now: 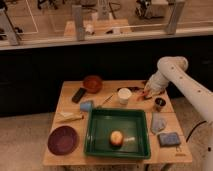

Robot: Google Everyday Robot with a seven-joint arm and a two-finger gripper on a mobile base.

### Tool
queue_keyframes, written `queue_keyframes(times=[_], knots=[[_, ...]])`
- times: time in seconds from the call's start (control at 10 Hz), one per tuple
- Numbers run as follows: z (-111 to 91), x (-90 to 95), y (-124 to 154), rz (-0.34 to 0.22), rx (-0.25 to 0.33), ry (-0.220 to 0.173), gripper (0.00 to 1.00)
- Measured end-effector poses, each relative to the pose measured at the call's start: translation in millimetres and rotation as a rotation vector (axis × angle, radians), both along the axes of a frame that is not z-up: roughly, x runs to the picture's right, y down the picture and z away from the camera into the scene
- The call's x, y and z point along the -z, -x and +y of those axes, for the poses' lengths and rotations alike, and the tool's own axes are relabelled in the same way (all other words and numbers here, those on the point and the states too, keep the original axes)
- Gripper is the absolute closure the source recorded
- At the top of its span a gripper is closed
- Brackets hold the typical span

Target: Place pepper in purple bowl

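Note:
The pepper [143, 96] is a small red-orange sliver held above the wooden table [112, 87], at the back right between a white cup and a dark cup. My gripper [146, 92] holds the pepper in the air, on the white arm [172, 70] that reaches in from the right. The purple bowl [63, 140] is a wide shallow dark dish at the table's front left corner, far from the gripper, and has nothing in it.
A green tray [95, 140] in the front middle holds a round orange-yellow fruit [116, 137]. An orange-brown bowl [92, 83], black object [79, 95], blue cup [86, 106], white cup [124, 95], dark cup [160, 103], grey cloth [157, 122] and blue sponge [169, 139] surround it.

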State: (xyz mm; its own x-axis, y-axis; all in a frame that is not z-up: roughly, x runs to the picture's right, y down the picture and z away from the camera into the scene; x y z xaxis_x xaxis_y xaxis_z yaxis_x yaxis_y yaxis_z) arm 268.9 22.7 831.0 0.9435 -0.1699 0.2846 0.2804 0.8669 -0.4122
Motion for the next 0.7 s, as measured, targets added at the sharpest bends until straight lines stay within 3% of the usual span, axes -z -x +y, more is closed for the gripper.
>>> queue_keyframes(times=[0.3,0.7], knots=[[-28.3,32.8,26.3,-0.046,0.04,-0.077,1.0],[-44.7,53.1,112.3,-0.164,0.142,-0.159,1.0]])
